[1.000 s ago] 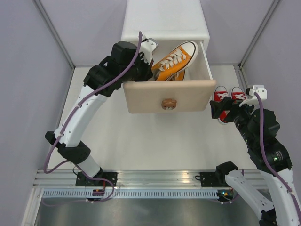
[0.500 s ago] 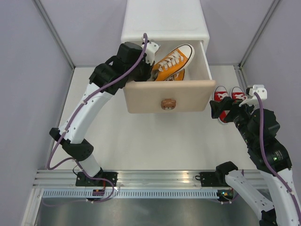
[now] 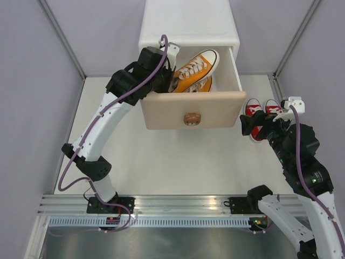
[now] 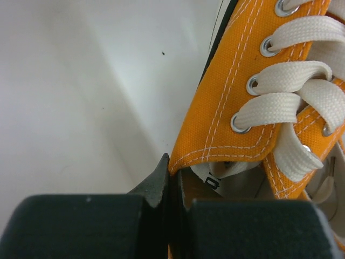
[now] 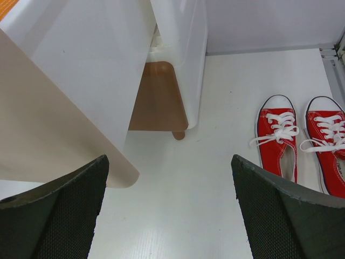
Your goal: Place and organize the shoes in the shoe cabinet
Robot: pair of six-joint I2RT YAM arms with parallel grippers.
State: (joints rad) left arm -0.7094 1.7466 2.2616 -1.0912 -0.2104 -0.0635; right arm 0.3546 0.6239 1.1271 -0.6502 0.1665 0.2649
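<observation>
The shoe cabinet (image 3: 188, 24) is standing at the 12 o'clock end of the table (image 3: 178, 167). Its upper drawer (image 3: 235, 70) is pulled out toward 6 o'clock, with the beige front (image 3: 161, 110) and bear-shaped knob (image 3: 192, 118) facing the arms.

2 orange shoes are lying inside that drawer. The top orange shoe (image 3: 195, 66) is resting tilted, laces up, with its toe pointing to about 2 o'clock. It is lying partly over the lower orange shoe (image 3: 202, 85), of which only a strip is showing just behind the beige front.

The left gripper (image 3: 170, 75) is reaching into the drawer from 9 o'clock. In the left wrist view its fingers (image 4: 158, 182) are pinching the canvas rim of the top orange shoe, beside the last lace eyelets, with no gap between them.

The right gripper (image 3: 249, 125) is hovering at 3 o'clock of the drawer front. Its pads (image 5: 64, 216) are standing wide apart and holding nothing.

Just beyond it, 2 red shoes are sitting side by side on the table with their toes toward 12 o'clock: the inner red shoe (image 5: 276, 137) and the outer red shoe (image 5: 329, 145).

In the right wrist view the brown lower front (image 5: 157, 97) and 1 short leg (image 5: 178, 135) are showing beneath the pulled-out drawer.
</observation>
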